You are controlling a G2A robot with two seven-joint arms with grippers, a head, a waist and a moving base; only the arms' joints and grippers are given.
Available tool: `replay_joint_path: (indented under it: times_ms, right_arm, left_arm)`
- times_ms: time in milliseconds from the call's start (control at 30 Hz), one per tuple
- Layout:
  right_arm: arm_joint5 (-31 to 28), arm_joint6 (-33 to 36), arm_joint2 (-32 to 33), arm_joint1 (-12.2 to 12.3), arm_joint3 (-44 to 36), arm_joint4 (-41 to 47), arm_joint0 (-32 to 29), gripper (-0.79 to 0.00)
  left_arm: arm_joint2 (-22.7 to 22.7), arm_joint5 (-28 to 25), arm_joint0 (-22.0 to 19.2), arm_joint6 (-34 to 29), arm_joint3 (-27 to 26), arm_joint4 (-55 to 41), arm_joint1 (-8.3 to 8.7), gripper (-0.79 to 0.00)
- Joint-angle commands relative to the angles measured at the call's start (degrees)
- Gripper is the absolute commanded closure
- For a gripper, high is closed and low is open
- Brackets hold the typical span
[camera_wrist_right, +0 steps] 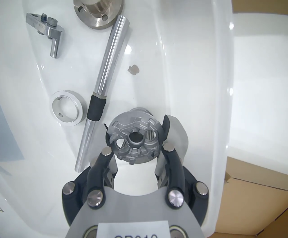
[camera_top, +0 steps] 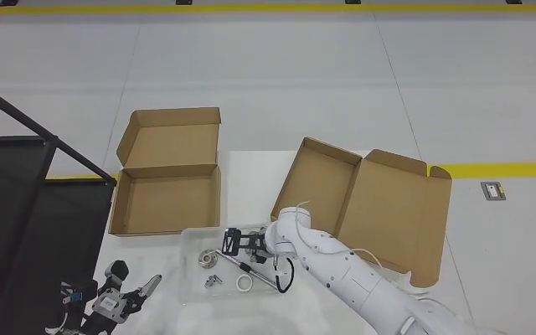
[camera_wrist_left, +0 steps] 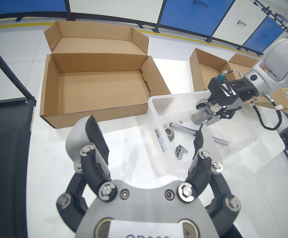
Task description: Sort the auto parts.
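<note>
Overhead plus wrist close-ups; probably common bin (camera_top: 189, 272)

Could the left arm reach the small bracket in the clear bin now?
Probably yes: the left gripper is open beside the bin, the bracket lies uncovered near that wall, and the right gripper is farther along, shut on the hub.

On table (camera_top: 251, 180), bin (camera_top: 186, 251), left box (camera_top: 163, 205) behind-left, right box (camera_top: 377, 209) at right, rod (camera_wrist_right: 110, 58), ring (camera_wrist_right: 78, 108), flange (camera_wrist_right: 96, 20), bracket (camera_wrist_right: 50, 30) in bin

I'm seeing the right gripper (camera_wrist_right: 137, 131) pinching a grey cast hub (camera_wrist_right: 135, 144) inside the clear bin (camera_wrist_right: 202, 90). Lying on the bin floor are a long steel rod (camera_wrist_right: 108, 63) with a black band, an aluminium ring (camera_wrist_right: 67, 108) just beside it, a flanged bushing (camera_wrist_right: 99, 15) and a small bracket (camera_wrist_right: 48, 28).
</note>
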Motion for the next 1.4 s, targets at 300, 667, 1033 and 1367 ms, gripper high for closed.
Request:
replay_joint_path:
  times_ms: [300,667,1033,1367]
  right_arm:
    - [2.03,-1.66,5.0,6.85,-33.27,-18.49,-13.66,0.0]
    - [6.31,2.23,11.07,10.52,-50.2,-28.17,-24.26,0.0]
    - [22.64,-3.7,17.16,9.38,-45.54,-24.68,-25.5,0.0]
    - [34.24,-7.22,31.39,8.21,-27.76,-8.06,-17.32,0.0]
  left_arm:
    - [0.0,0.0,0.0,0.0,0.0,0.0,0.0,-0.785]
    - [0.0,0.0,0.0,0.0,0.0,0.0,0.0,-0.785]
    - [0.0,0.0,0.0,0.0,0.0,0.0,0.0,-0.785]
    - [0.0,0.0,0.0,0.0,0.0,0.0,0.0,-0.785]
